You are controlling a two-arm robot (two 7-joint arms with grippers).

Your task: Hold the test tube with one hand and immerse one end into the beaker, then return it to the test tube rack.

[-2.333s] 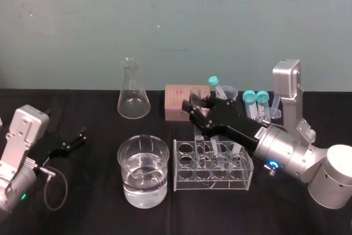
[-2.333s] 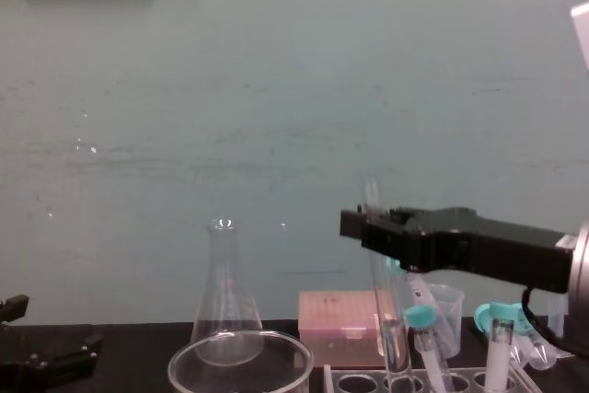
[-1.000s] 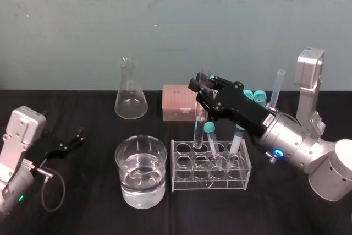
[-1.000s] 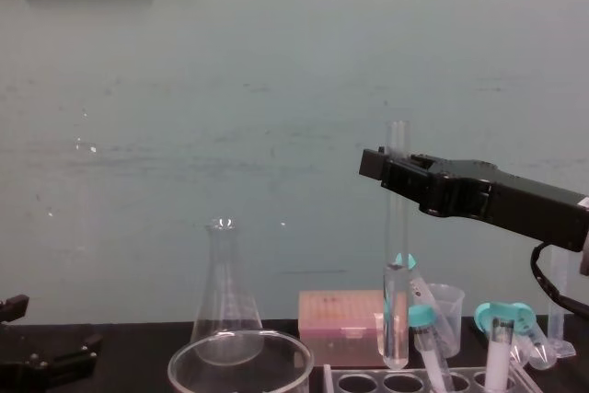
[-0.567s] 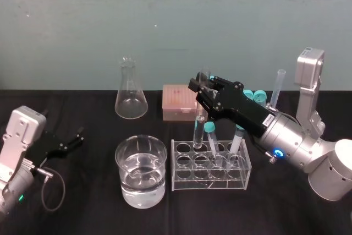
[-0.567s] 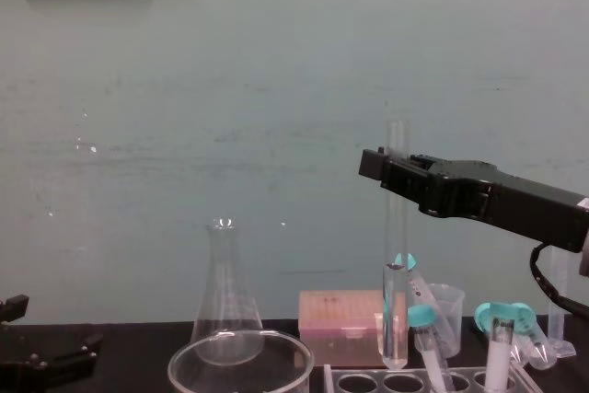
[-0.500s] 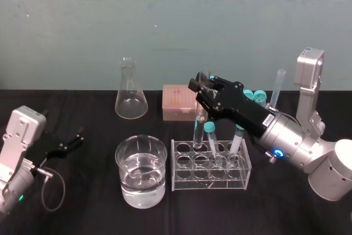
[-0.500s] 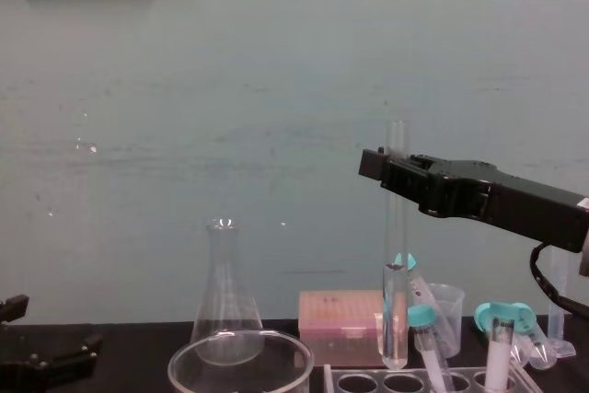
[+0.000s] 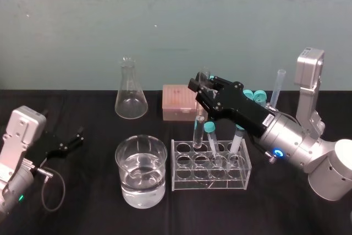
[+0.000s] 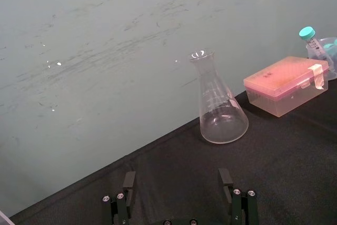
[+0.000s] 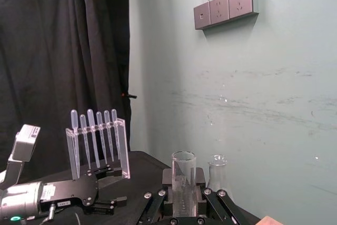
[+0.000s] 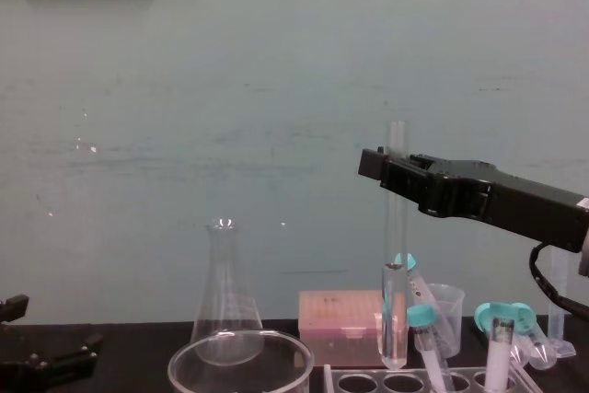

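So here the right jaws are clamped on the test tube close to its open top, reaching in from the right above the rack. We figure the high grip is on purpose: it leaves the whole lower length bare, so the rounded end can go into the water without the jaws getting near the rim of the beaker. The tube hangs upright, its bottom just over the rack's back-left holes and clear of them as far as we can tell from the chest view, right beside the teal-capped tubes leaning in the rack. The beaker sits on the table just left of the rack, so the trip across looks short: a sideways shift, then a drop. Keeping it vertical matters, since tilted glass could clip that rim. The left jaws are spread open with nothing in them, parked low at the table's left side, well apart from the glassware.
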